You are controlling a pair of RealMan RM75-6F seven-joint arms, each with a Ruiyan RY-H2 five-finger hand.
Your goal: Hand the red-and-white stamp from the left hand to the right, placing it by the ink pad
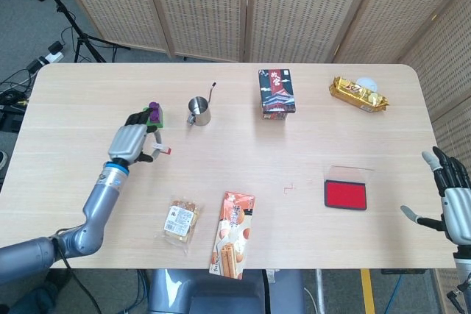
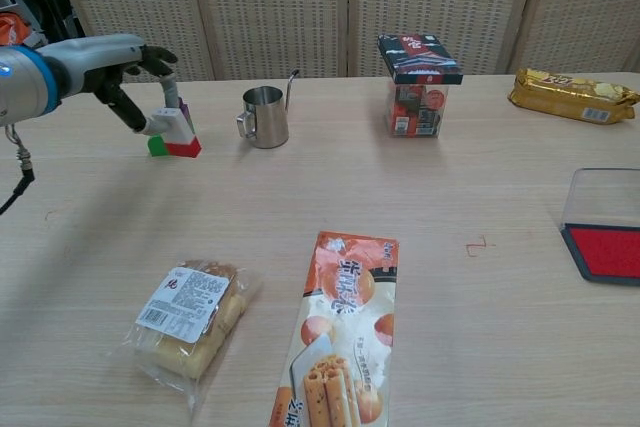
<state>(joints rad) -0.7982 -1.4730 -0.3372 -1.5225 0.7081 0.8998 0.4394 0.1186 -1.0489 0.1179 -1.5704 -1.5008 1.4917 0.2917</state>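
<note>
The red-and-white stamp (image 1: 164,151) (image 2: 177,133) is at the table's left side, pinched between the thumb and a finger of my left hand (image 1: 131,140) (image 2: 112,65). Its red base is held well above the tabletop. The red ink pad (image 1: 345,194) (image 2: 606,250) lies open at the right, its clear lid (image 2: 604,197) standing behind it. My right hand (image 1: 450,195) hovers at the table's right edge, right of the ink pad, fingers spread and holding nothing. The chest view does not show it.
A purple-and-green toy (image 1: 153,114) lies by the left hand's fingertips. A steel cup (image 1: 199,111) (image 2: 265,116), a dark box (image 1: 277,92) (image 2: 418,84) and a gold packet (image 1: 358,93) (image 2: 573,94) stand farther back. A biscuit pack (image 1: 181,218) (image 2: 187,318) and an orange snack bag (image 1: 233,234) (image 2: 337,329) lie in front.
</note>
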